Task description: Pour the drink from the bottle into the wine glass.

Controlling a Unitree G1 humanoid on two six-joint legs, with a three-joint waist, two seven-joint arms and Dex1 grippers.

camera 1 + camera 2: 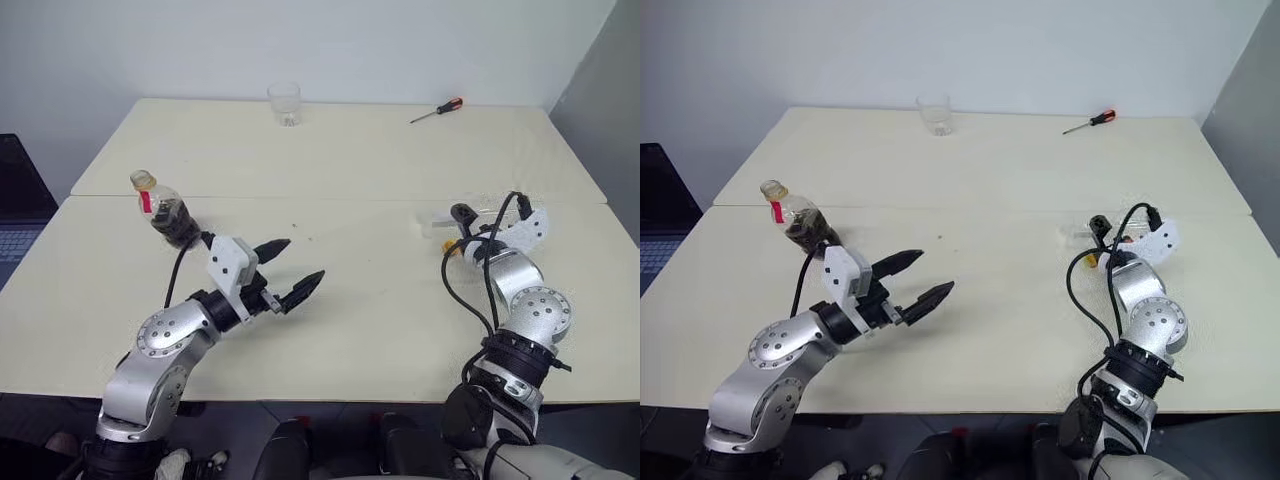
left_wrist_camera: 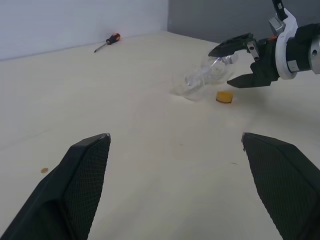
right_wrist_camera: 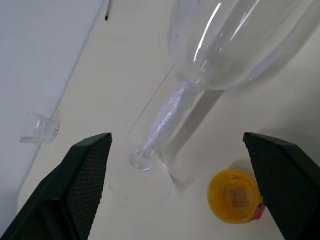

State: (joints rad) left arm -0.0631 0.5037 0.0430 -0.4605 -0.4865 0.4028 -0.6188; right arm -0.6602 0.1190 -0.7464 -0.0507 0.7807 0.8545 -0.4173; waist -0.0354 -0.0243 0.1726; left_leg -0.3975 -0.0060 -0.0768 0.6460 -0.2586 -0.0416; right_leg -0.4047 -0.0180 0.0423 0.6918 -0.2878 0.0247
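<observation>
The bottle [image 1: 165, 212] stands at the left of the table, with dark drink in its lower part and a red strip on its neck. My left gripper [image 1: 305, 260] hangs open and empty to the right of it and nearer to me, pointing toward the table's middle. The wine glass [image 2: 200, 77] lies on its side at the right. Its bowl [image 3: 240, 45] sits beside the open fingers of my right gripper [image 2: 220, 68], and its foot [image 3: 135, 175] points away. A yellow cap [image 3: 235, 196] lies on the table beside the stem.
A short clear tumbler [image 1: 284, 103] and a red-handled screwdriver [image 1: 437, 110] sit near the far edge of the cream table [image 1: 350, 170], which has a seam across its middle. A dark laptop [image 1: 15, 205] lies off the left side.
</observation>
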